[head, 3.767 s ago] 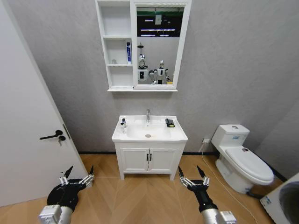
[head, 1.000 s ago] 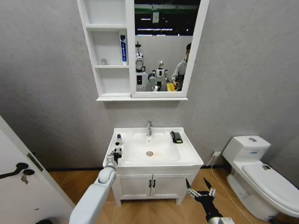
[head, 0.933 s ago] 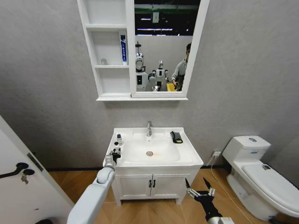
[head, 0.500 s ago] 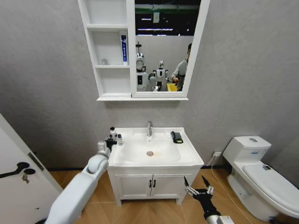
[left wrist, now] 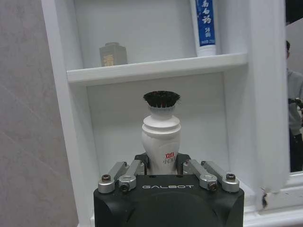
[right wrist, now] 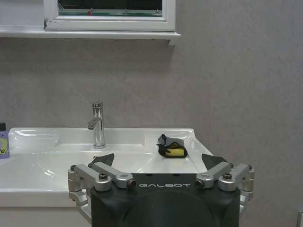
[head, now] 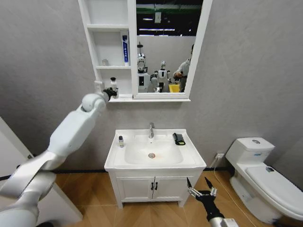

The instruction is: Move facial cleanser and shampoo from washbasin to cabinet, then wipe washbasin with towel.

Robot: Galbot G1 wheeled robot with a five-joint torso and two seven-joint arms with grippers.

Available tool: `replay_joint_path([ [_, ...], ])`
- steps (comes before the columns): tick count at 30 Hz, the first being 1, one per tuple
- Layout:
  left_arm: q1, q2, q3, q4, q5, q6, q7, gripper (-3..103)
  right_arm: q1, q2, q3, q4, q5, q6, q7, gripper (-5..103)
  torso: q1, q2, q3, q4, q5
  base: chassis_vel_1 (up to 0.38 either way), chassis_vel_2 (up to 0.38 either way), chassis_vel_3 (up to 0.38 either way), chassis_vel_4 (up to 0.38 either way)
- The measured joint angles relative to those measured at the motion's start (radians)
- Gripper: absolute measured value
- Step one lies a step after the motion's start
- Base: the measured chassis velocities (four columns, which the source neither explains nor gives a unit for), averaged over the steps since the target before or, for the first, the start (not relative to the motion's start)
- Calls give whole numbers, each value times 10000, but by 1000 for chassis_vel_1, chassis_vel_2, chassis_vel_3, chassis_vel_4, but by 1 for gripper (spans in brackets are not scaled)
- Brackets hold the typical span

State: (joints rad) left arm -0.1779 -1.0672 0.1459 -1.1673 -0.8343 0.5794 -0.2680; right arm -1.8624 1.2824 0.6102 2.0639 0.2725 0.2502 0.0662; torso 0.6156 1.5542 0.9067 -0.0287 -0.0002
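Left pincer (head: 110, 91) pinches a white bottle (left wrist: 161, 142) before the cabinet (head: 112, 49); right pincer (head: 201, 186) hangs spread.

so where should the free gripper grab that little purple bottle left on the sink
Grip the small purple bottle around its body just under the dark cap, coming in level from the front. It stands upright near the left rim of the washbasin, with open ledge around it. The right gripper hangs open in front of the counter.

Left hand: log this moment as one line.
left hand: shut on white bottle, at cabinet bottom compartment | right hand: open, before washbasin | towel: on washbasin
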Motion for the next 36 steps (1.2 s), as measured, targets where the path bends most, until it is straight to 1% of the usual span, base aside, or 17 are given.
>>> replay_joint_path([
  [1, 0, 0, 0, 0, 0, 0, 0, 30, 0, 0, 0, 0, 0, 0, 0, 100, 0, 0, 0, 0, 0, 0, 0, 0, 0],
  [3, -479, -382, 129, 1035, 403, -214, 247, 30, 39, -65, 61, -23, 134, 3, -36, 100, -1, 0, 0, 1, 0, 0, 0, 0, 0],
  [6, -662, -594, 134, 1505, 557, -353, 333, 30, 65, -99, 90, -31, 198, 3, -39, 100, -1, 0, 0, 0, 1, 0, 0, 0, 0],
  [8, -1016, -1130, 30, 2531, 905, -516, 494, 30, 114, -164, 137, -45, 347, 1, -42, 100, 0, 0, 0, 0, 1, 0, 0, 0, 0],
  [9, -1016, -1130, 30, 2531, 905, -516, 494, 30, 114, -164, 137, -45, 347, 1, -42, 100, 0, 0, 0, 0, 1, 0, 0, 0, 0],
  [11, -1255, -1535, -63, 3286, 1346, -598, 680, 30, 140, -176, 144, -96, 378, 0, -48, 100, 0, 0, 0, -2, 4, 0, 0, 0, 0],
  [12, -1255, -1535, -63, 3286, 1346, -598, 680, 30, 140, -176, 144, -96, 378, 0, -48, 100, 0, 0, 0, -2, 4, 0, 0, 0, 0],
  [13, -1315, -1659, -88, 3536, 1537, -695, 782, 30, 146, -175, 144, -114, 383, 0, -50, 100, 0, 0, -1, -2, 4, 0, 0, 0, 0],
  [14, -1395, -1867, -166, 4004, 1993, -1034, 1061, 30, 149, -171, 152, -152, 395, 9, -53, 100, -1, 0, -1, -2, 3, 0, 0, 0, 0],
  [15, -1395, -1867, -166, 4004, 1993, -1034, 1061, 30, 149, -171, 152, -152, 395, 9, -53, 100, -1, 0, -1, -2, 3, 0, 0, 0, 0],
  [16, -1482, -2041, -255, 4422, 2325, -1300, 1343, 30, 136, -166, 213, -195, 450, 41, -74, 100, 0, -1, 0, -2, 2, 0, 0, 0, 0],
  [19, -1763, -2545, -553, 5443, 2842, -1689, 1777, 30, 9, -207, 489, -373, 608, 165, -172, 100, -1, 0, -1, 1, 2, 0, 0, 0, 0],
  [24, -1972, -3007, -941, 6238, 3252, -1793, 1868, 30, -36, -253, 649, -425, 710, 208, -206, 100, -2, 0, -1, -4, 5, 0, 0, 0, 0],
  [26, -2000, -3190, -1127, 6536, 3386, -1667, 1782, 30, 1, -274, 675, -388, 756, 201, -203, 100, -2, -1, -1, -5, 4, 0, 0, 0, 0],
  [29, -1917, -3204, -1247, 6544, 3538, -1542, 1529, 30, 51, -277, 641, -326, 760, 146, -178, 100, -2, 0, -2, 1, 2, 0, 0, 0, 0],
  [33, -1849, -3123, -1375, 6499, 3580, -1471, 1256, 30, 58, -265, 574, -325, 719, 127, -165, 100, -4, 0, -3, 0, 2, 0, 0, 0, 0],
  [36, -1860, -2973, -1403, 6558, 3564, -1409, 1337, 30, 44, -243, 527, -328, 654, 126, -163, 100, -4, 1, -3, -1, 3, 0, 0, 0, 0],
])
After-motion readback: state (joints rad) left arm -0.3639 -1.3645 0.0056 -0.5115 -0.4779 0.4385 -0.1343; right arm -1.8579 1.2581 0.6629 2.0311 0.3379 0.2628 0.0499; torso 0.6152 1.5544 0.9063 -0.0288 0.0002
